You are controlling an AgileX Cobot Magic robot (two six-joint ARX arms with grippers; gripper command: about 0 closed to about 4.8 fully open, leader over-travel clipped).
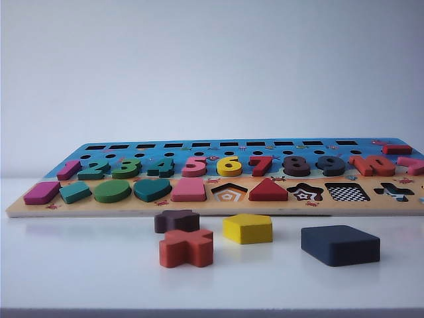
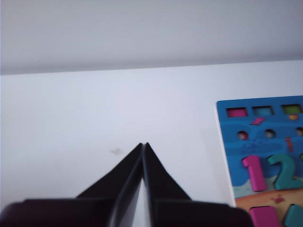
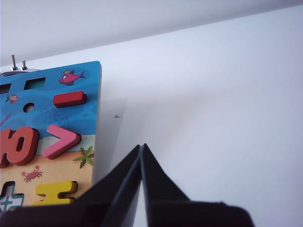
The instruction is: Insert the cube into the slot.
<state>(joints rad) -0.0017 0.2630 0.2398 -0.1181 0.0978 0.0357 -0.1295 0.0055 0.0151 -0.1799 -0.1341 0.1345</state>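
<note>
The white table [image 1: 79, 271] fills the lower part of the exterior view, and the long puzzle board [image 1: 218, 207] lies across the middle of the frame. Its checkerboard square slot [image 1: 347, 192] sits right of centre in the front row and is empty. Below it, at lower right, the navy cube [image 1: 340, 244] lies flat on the table, just clear of the board's front edge. Left of it lie the yellow pentagon [image 1: 248, 228], the orange-red cross [image 1: 186, 248] and the brown star [image 1: 176, 220].

Neither arm shows in the exterior view. The left gripper [image 2: 144, 144] and the right gripper [image 3: 141, 146] both have fingers pressed together, empty, each over bare table beside a board end.

Nothing appears done yet: approach, grasp, carry and insertion all remain.
</note>
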